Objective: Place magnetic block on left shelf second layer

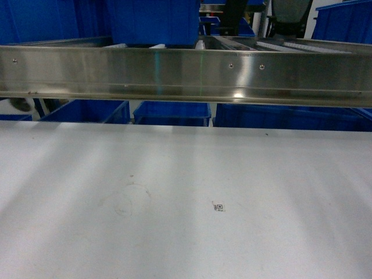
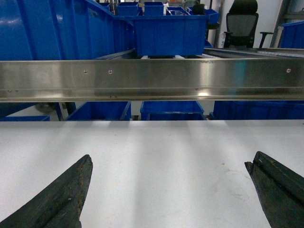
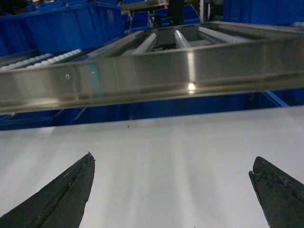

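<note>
No block in view; both claws, left (image 2: 168, 190) and right (image 3: 171, 190), gape empty over the table (image 1: 174, 174). Beam (image 1: 186, 72) at twelve o'clock.

A small block is likely light and rigid: pinch opposite flat faces.

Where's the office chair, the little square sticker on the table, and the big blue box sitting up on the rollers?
Office chair (image 2: 242, 21), left wrist view, on its black backrest.
Square sticker (image 1: 219, 207), head view, on its middle.
Blue box (image 2: 171, 34), left wrist view, on its front wall.
</note>
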{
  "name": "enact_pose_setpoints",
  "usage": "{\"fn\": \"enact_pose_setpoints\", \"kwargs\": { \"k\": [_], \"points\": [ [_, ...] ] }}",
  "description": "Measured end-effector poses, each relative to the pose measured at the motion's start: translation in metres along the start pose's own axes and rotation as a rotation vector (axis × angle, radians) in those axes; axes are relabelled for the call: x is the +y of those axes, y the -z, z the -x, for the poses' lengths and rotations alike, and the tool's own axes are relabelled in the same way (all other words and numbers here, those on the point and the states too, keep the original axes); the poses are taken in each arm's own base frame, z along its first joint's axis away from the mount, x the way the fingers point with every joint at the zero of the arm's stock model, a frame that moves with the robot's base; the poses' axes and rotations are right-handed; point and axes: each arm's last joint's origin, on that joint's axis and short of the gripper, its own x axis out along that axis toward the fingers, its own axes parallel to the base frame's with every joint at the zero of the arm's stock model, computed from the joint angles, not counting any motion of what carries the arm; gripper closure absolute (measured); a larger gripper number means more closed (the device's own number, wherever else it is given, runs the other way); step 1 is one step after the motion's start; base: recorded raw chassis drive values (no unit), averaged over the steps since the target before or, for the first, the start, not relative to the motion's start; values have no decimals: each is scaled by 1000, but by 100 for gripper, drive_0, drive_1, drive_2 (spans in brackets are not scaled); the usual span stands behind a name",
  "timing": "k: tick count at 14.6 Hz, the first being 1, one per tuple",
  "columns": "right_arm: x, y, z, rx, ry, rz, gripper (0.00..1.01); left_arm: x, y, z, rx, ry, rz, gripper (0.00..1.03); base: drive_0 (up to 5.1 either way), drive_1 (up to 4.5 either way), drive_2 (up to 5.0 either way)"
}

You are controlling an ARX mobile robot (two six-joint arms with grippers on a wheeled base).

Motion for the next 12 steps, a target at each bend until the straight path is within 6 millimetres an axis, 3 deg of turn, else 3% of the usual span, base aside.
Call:
{"fn": "enact_pose_setpoints", "kwargs": {
  "k": [1, 2, 4, 7, 12],
  "points": [
    [-4, -16, -23, 0, -18, 11, 3, 0, 0, 0, -1, 0, 0, 5, 0, 0, 0],
    [-14, -16, -43, 75, 10, 22, 3, 0, 0, 0, 0, 0, 0, 5, 0, 0, 0],
    [-32, 18, -57, 256, 57, 32, 3, 0, 0, 0, 0, 0, 0, 5, 0, 0, 0],
    [-40, 51, -54, 357, 28, 134, 3, 0, 0, 0, 0, 0, 0, 5, 0, 0, 0],
    [-40, 77, -49, 416, 18, 153, 3, 0, 0, 0, 0, 0, 0, 5, 0, 0, 0]
  ]
}}
